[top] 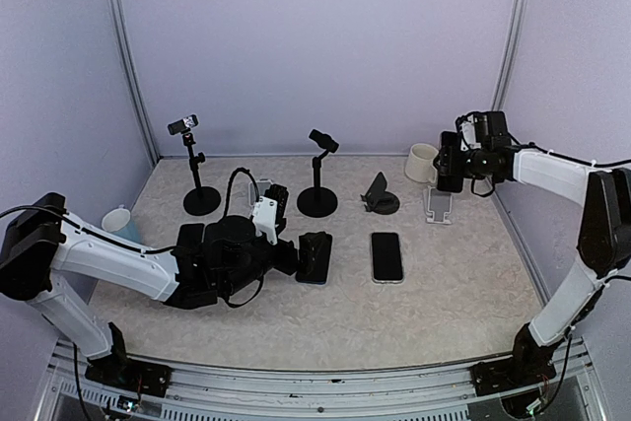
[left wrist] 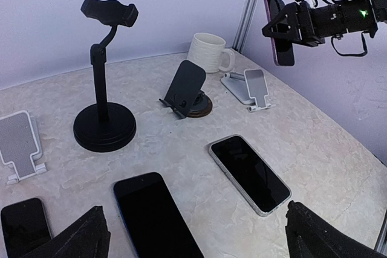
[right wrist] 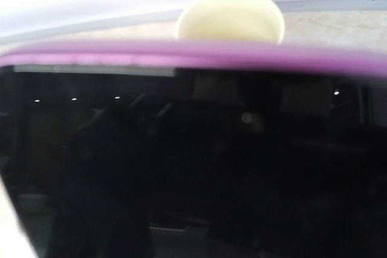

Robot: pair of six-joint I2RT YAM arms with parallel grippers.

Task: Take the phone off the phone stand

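Overhead view: the right pincer (top: pixel 450 167) is raised at the two o'clock corner of the worktop (top: pixel 454 288), clamped on an upright phone (top: pixel 449 178). The phone is held just above the white phone stand (top: pixel 439 206) and apart from it. A cream mug (top: pixel 421 162) stands at nine o'clock of the held phone. The left pincer (top: pixel 293 257) hovers well above the middle of the worktop, jaws spread wide and gripping nothing. A dark phone (top: pixel 315 257) lies flat just beside it at three o'clock, and a second flat phone (top: pixel 386 256) lies further toward three o'clock. A black folding stand (top: pixel 380 194) sits at twelve o'clock of that second phone. Left wrist view: the left pincer's fingertips (left wrist: pixel 81 237) show at the two lower corners, far apart, with the dark phone on the worktop between them; they do not touch it. The held phone, purple-edged, hangs in the right pincer at one o'clock, clear of the white phone stand below it. A tall black clamp stand (left wrist: pixel 104 89) rises at ten o'clock. Right wrist view: the held phone's dark screen and purple edge fill the frame, with the mug's rim at twelve o'clock; the fingers cannot be made out here.
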